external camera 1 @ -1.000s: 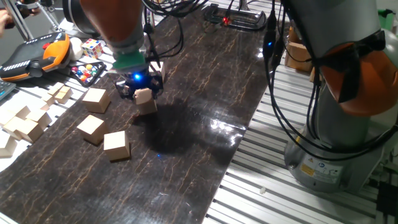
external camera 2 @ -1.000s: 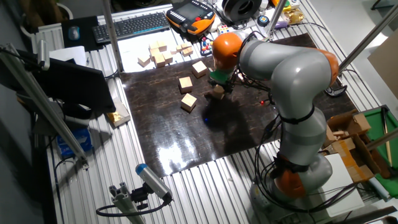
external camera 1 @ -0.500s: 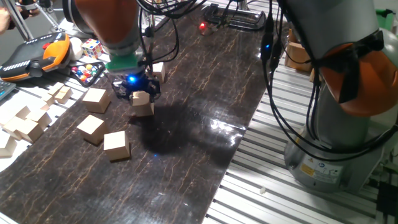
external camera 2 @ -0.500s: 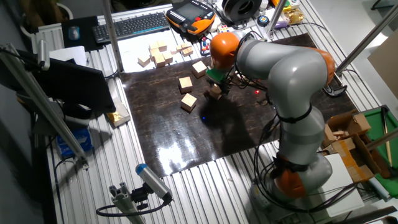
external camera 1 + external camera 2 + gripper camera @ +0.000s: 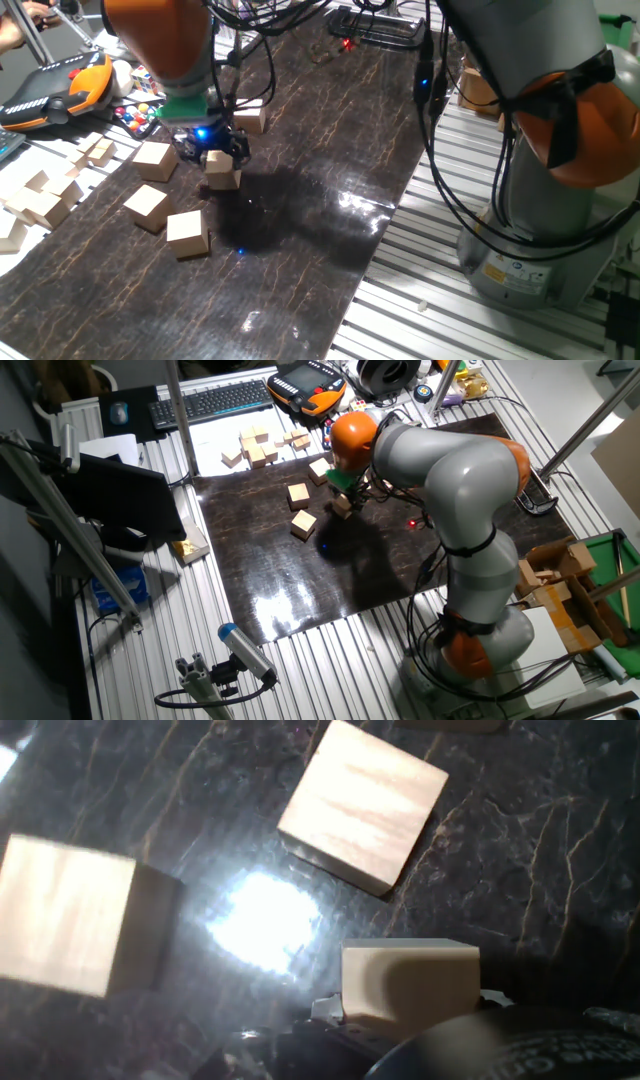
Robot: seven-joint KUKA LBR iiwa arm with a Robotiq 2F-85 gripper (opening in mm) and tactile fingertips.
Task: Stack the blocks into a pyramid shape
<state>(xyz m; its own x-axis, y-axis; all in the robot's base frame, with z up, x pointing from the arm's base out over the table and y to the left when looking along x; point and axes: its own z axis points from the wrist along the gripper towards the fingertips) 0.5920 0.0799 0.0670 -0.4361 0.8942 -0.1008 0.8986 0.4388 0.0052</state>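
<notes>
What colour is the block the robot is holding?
Light tan, plain wood. The block in the gripper shows best in the hand view.

1. I work in a robotics lab: my table (image 5: 150, 660) is built of ribbed aluminium profile rails.
2. A dark marble-patterned mat (image 5: 330, 150) covers my work area.
3. An orange-and-black teach pendant (image 5: 55, 88) lies at the edge.
4. A keyboard (image 5: 215, 402) and mouse (image 5: 119, 412) sit behind the mat.
5. Cables (image 5: 440, 120) hang along my grey-and-orange body.
</notes>
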